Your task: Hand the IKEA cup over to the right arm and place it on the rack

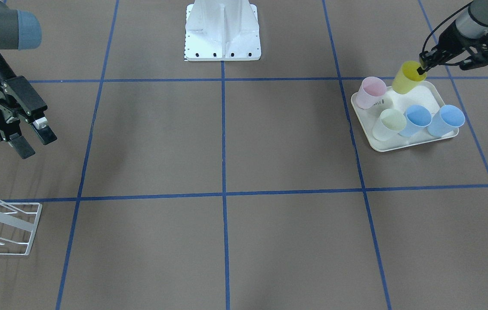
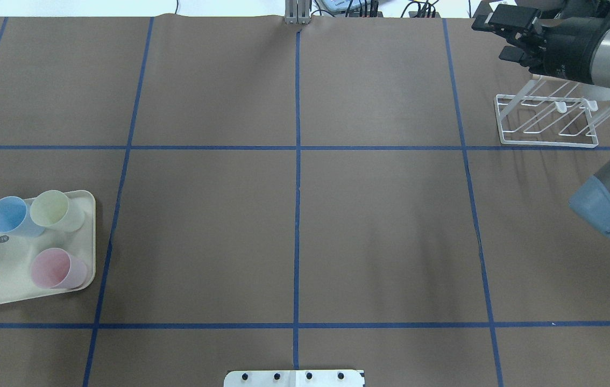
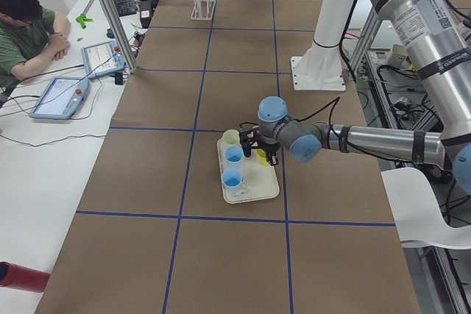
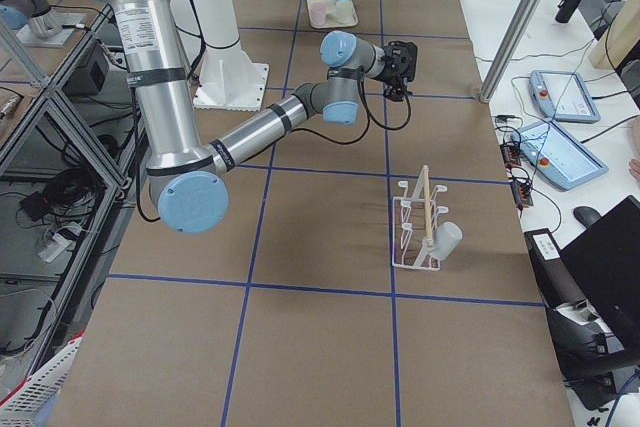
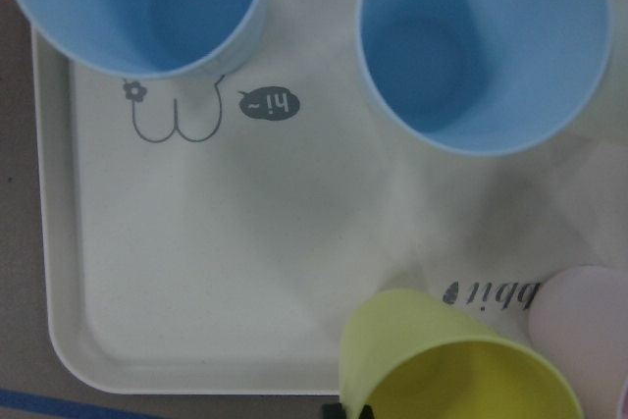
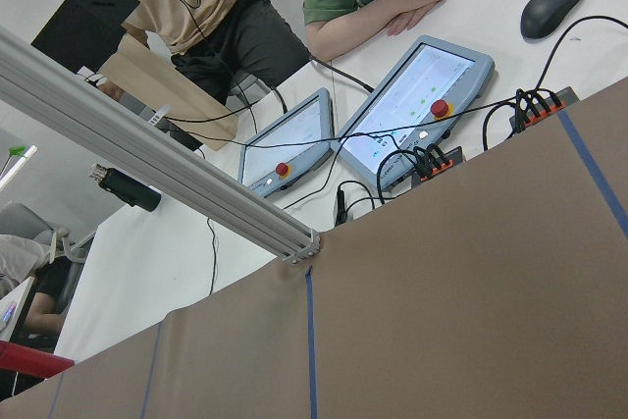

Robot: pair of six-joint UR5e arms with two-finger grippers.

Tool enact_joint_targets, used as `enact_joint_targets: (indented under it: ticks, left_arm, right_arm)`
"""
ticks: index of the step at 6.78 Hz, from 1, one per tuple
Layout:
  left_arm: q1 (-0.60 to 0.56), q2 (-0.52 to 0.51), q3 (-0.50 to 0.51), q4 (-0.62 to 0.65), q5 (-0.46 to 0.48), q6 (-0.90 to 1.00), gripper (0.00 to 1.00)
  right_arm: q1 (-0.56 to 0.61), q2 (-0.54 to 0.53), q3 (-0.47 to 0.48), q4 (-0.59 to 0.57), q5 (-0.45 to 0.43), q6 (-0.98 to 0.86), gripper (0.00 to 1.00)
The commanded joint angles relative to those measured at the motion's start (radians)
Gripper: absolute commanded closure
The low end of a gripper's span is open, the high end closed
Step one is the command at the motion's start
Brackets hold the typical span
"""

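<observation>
Cups: two blue cups (image 1: 418, 119), one pink cup (image 1: 371, 91), one pale green cup (image 1: 389, 124), one yellow cup (image 1: 407, 78)
Grasp: yellow rim pinched between left gripper (image 1: 423, 68) jaws
Idle: right gripper (image 1: 33, 140) wide, empty

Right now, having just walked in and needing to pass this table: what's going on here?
The left gripper is shut on the rim of the yellow cup, tilting it over the cream tray, where a pink cup, a pale green cup and two blue cups stand. The right gripper hangs open and empty near the rack. No hand-over yet.
</observation>
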Motion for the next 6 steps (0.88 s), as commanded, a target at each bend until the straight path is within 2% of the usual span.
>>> enact_joint_targets:
  ticks: [1,2,3,4,5,6]
  left_arm:
    - [-0.214,0.014,-0.025,0.094,-0.036,0.226,1.00]
    - [-0.287,0.002,-0.045,0.125,-0.057,0.244,1.00]
    - [-0.313,-0.074,-0.048,0.128,-0.061,0.241,1.00]
    - [-0.327,-0.208,-0.044,0.207,-0.061,0.224,1.00]
    - [-0.329,-0.369,-0.035,0.285,-0.056,0.113,1.00]
    - [-0.324,-0.518,0.011,0.280,-0.053,-0.076,1.00]
  right_arm:
    - [-0.024,0.001,0.004,0.000,-0.001,0.002,0.00]
    - [-0.036,0.001,0.004,0.000,-0.003,0.017,0.00]
    - [-0.042,0.001,0.002,0.002,-0.001,0.019,0.00]
    - [-0.048,0.001,-0.002,0.017,-0.001,0.019,0.00]
    - [-0.058,0.001,-0.004,0.023,-0.001,0.027,0.00]
    - [-0.071,0.002,-0.001,0.023,-0.001,0.068,0.00]
